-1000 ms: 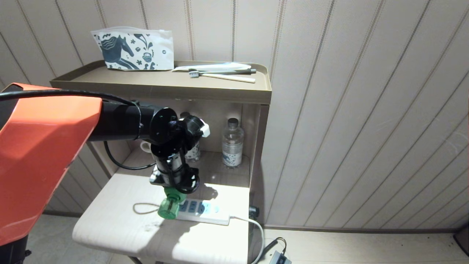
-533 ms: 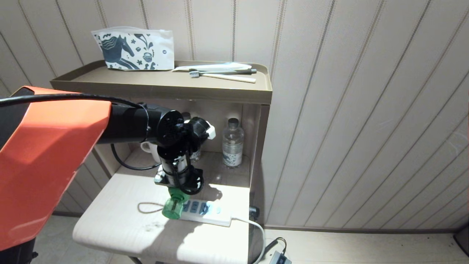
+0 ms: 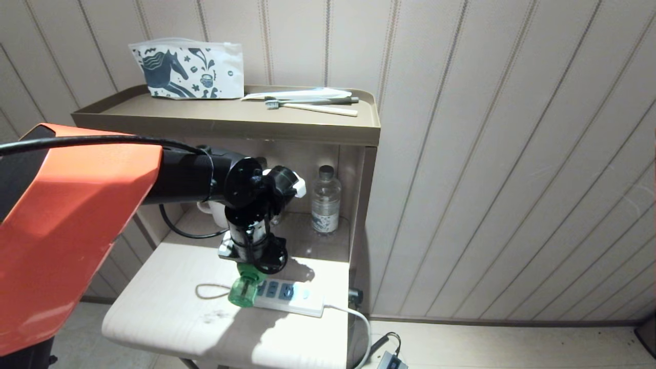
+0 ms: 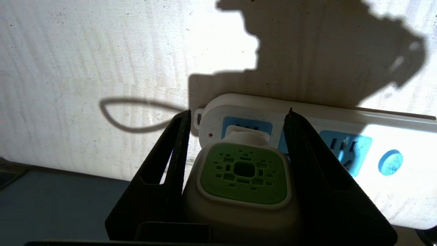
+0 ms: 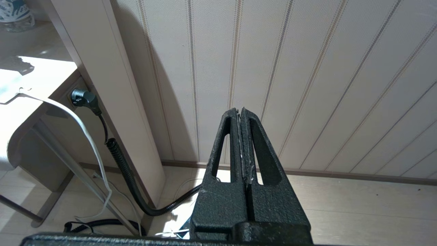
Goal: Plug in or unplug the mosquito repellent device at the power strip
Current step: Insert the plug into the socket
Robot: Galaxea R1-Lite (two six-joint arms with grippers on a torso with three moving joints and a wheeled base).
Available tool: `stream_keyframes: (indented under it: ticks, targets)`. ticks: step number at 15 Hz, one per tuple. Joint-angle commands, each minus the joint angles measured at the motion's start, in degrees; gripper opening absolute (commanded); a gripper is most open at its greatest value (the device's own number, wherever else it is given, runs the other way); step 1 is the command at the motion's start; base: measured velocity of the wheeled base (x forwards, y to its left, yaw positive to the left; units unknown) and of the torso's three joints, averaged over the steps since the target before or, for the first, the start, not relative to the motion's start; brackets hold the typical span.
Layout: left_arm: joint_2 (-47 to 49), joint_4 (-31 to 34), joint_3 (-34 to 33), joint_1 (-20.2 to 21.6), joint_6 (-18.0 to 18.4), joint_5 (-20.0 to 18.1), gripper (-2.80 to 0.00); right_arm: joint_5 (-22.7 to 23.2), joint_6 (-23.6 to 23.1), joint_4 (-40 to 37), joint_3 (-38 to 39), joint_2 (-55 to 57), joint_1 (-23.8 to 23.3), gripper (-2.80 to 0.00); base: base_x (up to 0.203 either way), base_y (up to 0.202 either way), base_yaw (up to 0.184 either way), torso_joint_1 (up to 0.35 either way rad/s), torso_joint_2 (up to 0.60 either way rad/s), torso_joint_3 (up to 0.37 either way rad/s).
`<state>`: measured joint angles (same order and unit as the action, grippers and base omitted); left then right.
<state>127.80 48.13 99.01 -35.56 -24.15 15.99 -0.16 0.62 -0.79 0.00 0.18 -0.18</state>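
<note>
Repellent device (image 4: 244,177) sits clamped in our left gripper (image 4: 239,118); over the last second we carried it along the power strip (image 4: 341,136); its plug is not yet at the end socket; right gripper (image 5: 241,112) clenched, parked.

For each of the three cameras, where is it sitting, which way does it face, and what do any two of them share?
Head: high up, looking down at the side table; left arm shows.
Left wrist: behind the left gripper, shut on the mosquito repellent device at the power strip.
Right wrist: low, facing wall and floor; right gripper shut.
Shared: device and strip.
</note>
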Motion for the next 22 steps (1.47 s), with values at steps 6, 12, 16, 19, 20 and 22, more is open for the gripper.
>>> stream_keyframes:
  ticks: [6,12,16,19,20,22]
  targets:
    - [3.3,0.3,-0.2,-1.3,-0.9,0.0,-2.8,0.0,0.0,0.0,0.0,0.0,0.0,-2.8,0.0,0.0,0.0,0.0,0.0,0.0]
    - [3.8,0.3,0.3,0.3,-0.2,-0.1,-2.8,0.0,0.0,0.0,0.0,0.0,0.0,-2.8,0.0,0.0,0.0,0.0,0.0,0.0]
    - [4.1,0.3,0.7,1.3,0.1,-0.5,-2.8,0.0,0.0,0.0,0.0,0.0,0.0,-2.8,0.0,0.0,0.0,0.0,0.0,0.0]
    - [5.2,0.6,1.7,1.3,0.3,-0.5,-2.8,0.0,0.0,0.0,0.0,0.0,0.0,-2.8,0.0,0.0,0.0,0.0,0.0,0.0]
    - [5.5,0.7,2.1,1.3,0.3,-0.5,-2.8,0.0,0.0,0.0,0.0,0.0,0.0,-2.8,0.0,0.0,0.0,0.0,0.0,0.0]
    - [6.2,1.0,2.6,1.3,0.4,-0.5,-2.8,0.0,0.0,0.0,0.0,0.0,0.0,-2.8,0.0,0.0,0.0,0.0,0.0,0.0]
